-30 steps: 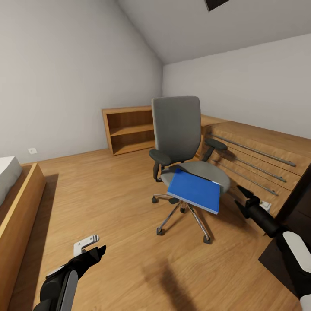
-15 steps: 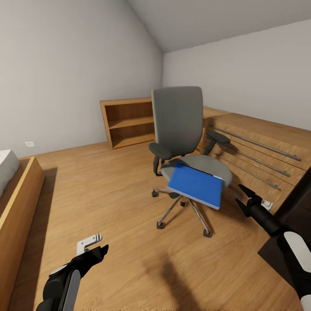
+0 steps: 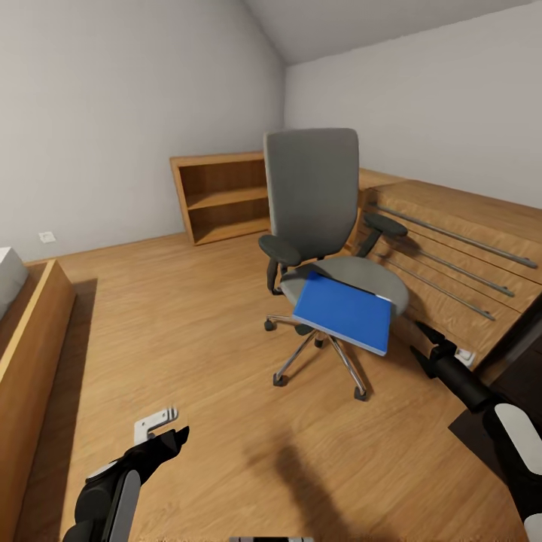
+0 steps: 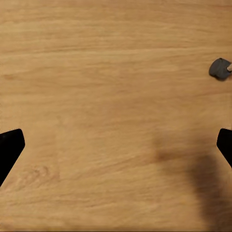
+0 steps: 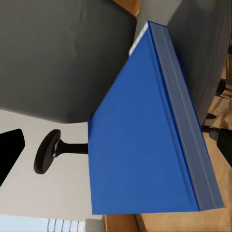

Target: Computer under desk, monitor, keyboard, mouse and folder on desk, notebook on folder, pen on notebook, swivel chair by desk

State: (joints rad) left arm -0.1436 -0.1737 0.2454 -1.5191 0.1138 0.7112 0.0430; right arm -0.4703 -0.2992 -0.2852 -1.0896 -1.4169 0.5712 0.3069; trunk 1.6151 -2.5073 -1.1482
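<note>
Folder (image 3: 342, 312) on swivel chair (image 3: 320, 226), wood floor (image 3: 173, 324); both grippers spread wide, nothing held.

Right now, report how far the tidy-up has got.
Nothing looks done yet. The folder lies on the chair seat, overhanging its front edge, and the chair stands out on the wooden floor. In hand: the open right gripper points toward the folder without touching it; the left gripper hangs open over the floor. Everything on the list is left.
</note>
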